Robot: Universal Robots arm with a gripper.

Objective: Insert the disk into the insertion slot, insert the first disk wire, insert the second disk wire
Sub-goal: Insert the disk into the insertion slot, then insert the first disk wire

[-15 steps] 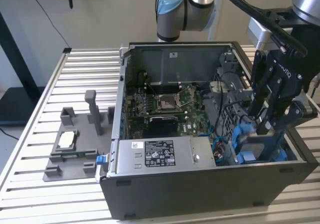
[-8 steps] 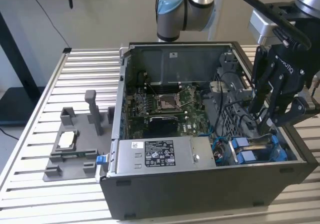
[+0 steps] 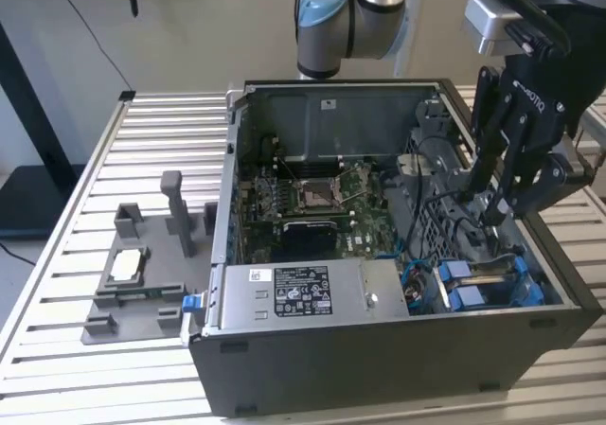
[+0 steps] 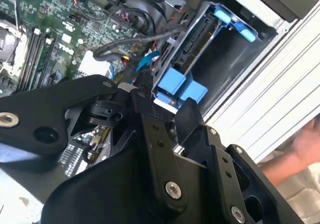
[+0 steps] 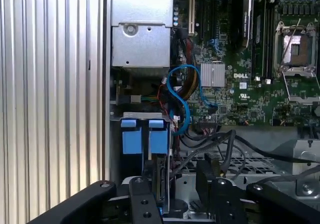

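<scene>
The disk [image 3: 485, 275] sits in its blue carrier inside the insertion slot [image 3: 516, 266], at the case's front corner on the exterior view's right. Its blue tabs [image 5: 142, 136] face the motherboard, and the same disk [image 4: 192, 49] lies lengthwise in the bay. My gripper [image 3: 488, 215] hovers above the case's right side, behind the disk and clear of it. In both wrist views its fingers [image 5: 142, 191] stand apart with nothing clearly held between them. A blue wire [image 5: 181, 97] loops from the board toward the disk's tab end, and the blue wire [image 4: 146, 59] ends close to one fingertip [image 4: 144, 92].
The open case [image 3: 379, 349] lies on a slatted metal table [image 3: 57, 255]. A grey power supply box [image 3: 303, 292] and the motherboard [image 3: 322, 203] fill its middle. A grey fixture holding a chip [image 3: 128, 266] lies outside it. A person's hand [image 4: 300, 144] shows beside the case.
</scene>
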